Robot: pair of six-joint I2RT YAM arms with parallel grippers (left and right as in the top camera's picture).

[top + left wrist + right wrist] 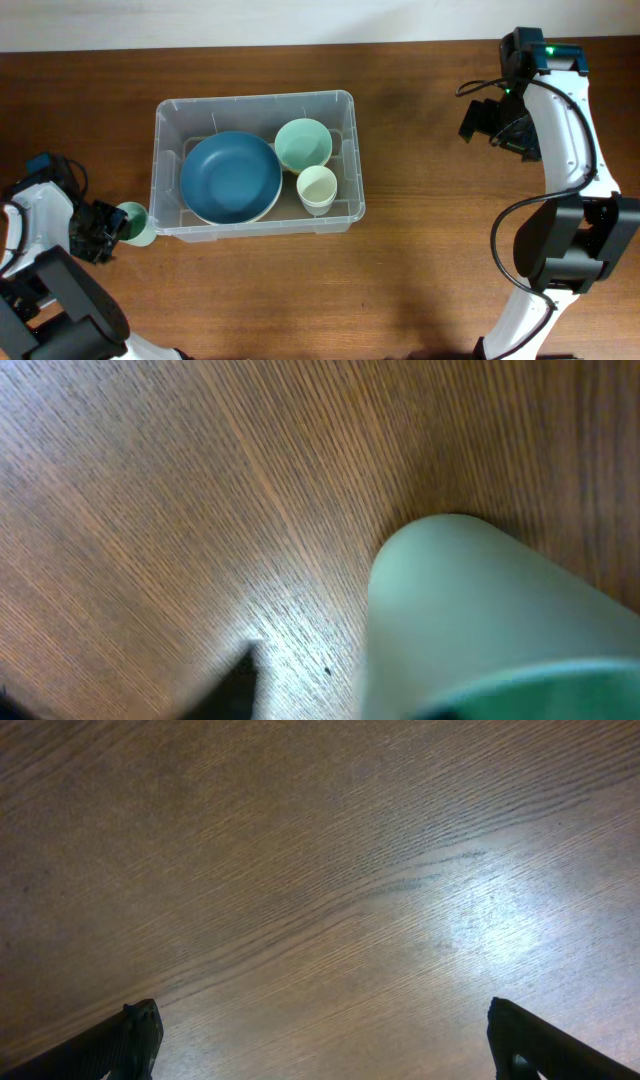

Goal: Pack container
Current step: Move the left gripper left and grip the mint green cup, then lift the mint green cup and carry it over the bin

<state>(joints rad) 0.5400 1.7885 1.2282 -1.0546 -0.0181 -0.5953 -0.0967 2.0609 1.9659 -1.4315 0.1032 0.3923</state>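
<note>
Far left, the left gripper (113, 227) is right at a pale green plastic cup (136, 223) on the brown wooden tabletop (420, 260); whether its jaws have the cup pinched, I cannot tell. Centre, the large clear plastic rectangular container (255, 226) sits just beside that cup, holding a dark blue round bowl (230, 177), a mint green bowl (303, 144) and a cream cup (317, 188). Far right, the right gripper (325, 1040) hovers spread wide, holding nothing.

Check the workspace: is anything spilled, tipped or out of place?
Nothing looks spilled, tipped or damaged. The only stray is a green cup standing outside the container, close beside its left wall near the front corner.
</note>
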